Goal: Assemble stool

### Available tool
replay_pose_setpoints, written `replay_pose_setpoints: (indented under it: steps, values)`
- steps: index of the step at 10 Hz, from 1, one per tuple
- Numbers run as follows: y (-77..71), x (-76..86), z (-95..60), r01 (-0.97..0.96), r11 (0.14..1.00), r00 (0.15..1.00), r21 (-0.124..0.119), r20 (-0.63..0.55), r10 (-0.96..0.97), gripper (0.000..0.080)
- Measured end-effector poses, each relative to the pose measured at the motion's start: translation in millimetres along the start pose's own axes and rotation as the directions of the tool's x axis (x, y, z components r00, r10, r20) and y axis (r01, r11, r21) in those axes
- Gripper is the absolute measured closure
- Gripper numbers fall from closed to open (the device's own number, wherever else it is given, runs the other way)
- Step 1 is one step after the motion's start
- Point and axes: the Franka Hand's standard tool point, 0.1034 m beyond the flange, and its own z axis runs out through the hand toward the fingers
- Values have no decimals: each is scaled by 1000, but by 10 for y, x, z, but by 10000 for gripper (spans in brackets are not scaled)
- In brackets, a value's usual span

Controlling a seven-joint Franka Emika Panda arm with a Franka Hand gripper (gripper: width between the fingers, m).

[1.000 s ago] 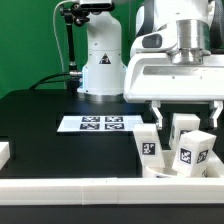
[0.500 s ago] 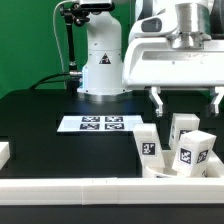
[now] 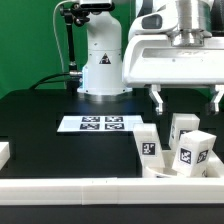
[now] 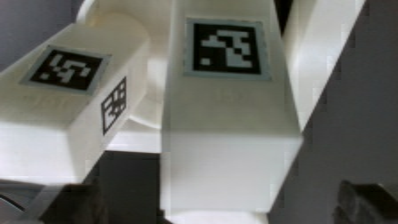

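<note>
Three white block legs with black-and-white tags stand close together at the exterior view's right: one [image 3: 148, 143], one [image 3: 183, 128] and one [image 3: 195, 150]. A rounded white edge [image 3: 158, 169] shows low beside them; it may be the seat, mostly hidden. My gripper [image 3: 188, 98] hangs open and empty above the legs, not touching them. In the wrist view a tagged leg [image 4: 222, 120] stands between my dark fingers [image 4: 32, 205], with a second tagged leg [image 4: 71, 85] beside it.
The marker board [image 3: 98, 124] lies flat mid-table. A long white rail [image 3: 90, 187] runs along the front edge, with a short white piece [image 3: 5, 152] at the exterior view's left. The robot base [image 3: 100, 60] stands at the back.
My gripper has risen straight up away from the legs, still open and empty. The legs have not moved.
</note>
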Motion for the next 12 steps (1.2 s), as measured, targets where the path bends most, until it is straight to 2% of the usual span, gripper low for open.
replay_pose_setpoints:
  steps: [2,4,6,8,11,12]
  values:
    - [-48,-17,23,-2,1000,991,3,134,1,151]
    - [-10,-54,32,-13,1000,962,-2,272,13,151]
    - [-1,-93,26,-16,1000,937,-5,349,16,151]
    - [15,-128,50,-18,1000,938,-8,347,20,151]
    - [-58,-208,63,-21,1000,934,-8,356,22,151]
    - [-61,-208,63,-21,1000,934,-7,356,22,242]
